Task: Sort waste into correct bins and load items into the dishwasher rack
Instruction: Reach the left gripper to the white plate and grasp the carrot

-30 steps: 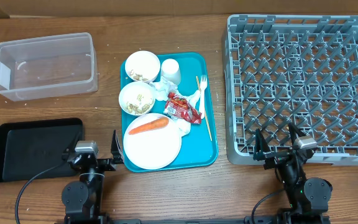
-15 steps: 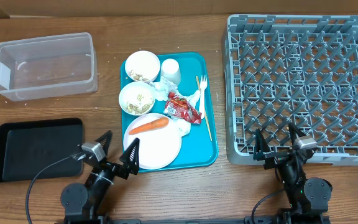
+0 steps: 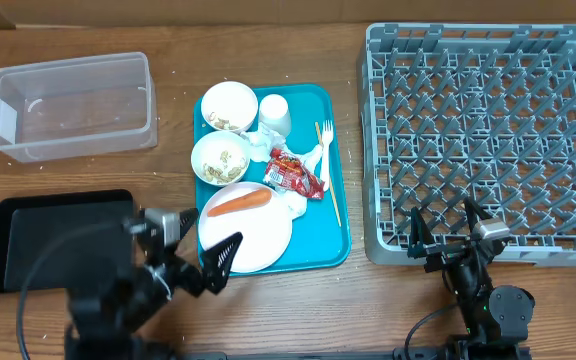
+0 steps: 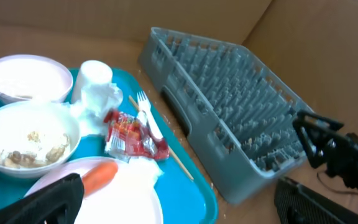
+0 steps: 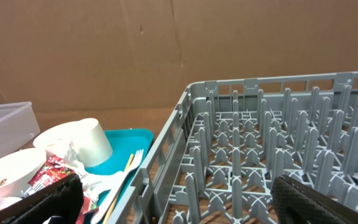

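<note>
On the teal tray (image 3: 330,238) lie a white plate (image 3: 258,240) with an orange carrot (image 3: 239,202), two bowls (image 3: 229,105) (image 3: 220,157) with food scraps, a cup (image 3: 274,113), a red wrapper (image 3: 293,172), crumpled napkins (image 3: 294,204), a fork (image 3: 324,150) and a wooden stick (image 3: 333,200). My left gripper (image 3: 213,262) stands open at the plate's front-left edge, holding nothing; its wrist view shows the carrot (image 4: 98,176) just past one finger (image 4: 48,199). My right gripper (image 3: 445,225) is open and empty at the front rim of the grey rack (image 3: 373,150).
A clear tub (image 3: 73,62) stands at the back left. A black tray (image 3: 58,235) lies at the front left, beside the left arm. Brown cardboard (image 5: 166,50) walls off the table's far side.
My left arm has swung right and risen from beside the black tray, bringing its open fingers to the plate's edge. The right arm has not moved.
</note>
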### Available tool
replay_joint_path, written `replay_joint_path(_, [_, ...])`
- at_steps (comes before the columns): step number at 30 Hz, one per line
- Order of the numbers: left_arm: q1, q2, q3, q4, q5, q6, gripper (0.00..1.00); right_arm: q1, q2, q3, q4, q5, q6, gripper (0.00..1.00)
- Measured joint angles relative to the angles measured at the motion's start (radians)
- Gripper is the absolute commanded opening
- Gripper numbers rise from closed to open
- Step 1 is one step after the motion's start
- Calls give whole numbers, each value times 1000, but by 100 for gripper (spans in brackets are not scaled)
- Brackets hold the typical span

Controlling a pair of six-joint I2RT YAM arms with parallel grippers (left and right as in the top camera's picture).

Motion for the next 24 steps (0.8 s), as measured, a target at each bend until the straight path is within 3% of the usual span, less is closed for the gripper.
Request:
replay_joint_path(5, [-53,431,350,-370,-100,145,100,0,0,0,0,0,0,100])
replay_joint_path(6, [-60,452,366,-379,-106,148,100,0,0,0,1,0,0,100])
replay_joint_path(10, [-197,734,572,-588,-302,178,100,0,0,0,0,0,0,100])
replay_joint_path(17, [-380,1101,645,-562,-613,167,100,0,0,0,0,0,0,100])
replay_joint_path(24, [-380,1284,645,-468,-626,242,100,0,0,0,0,0,0,100])
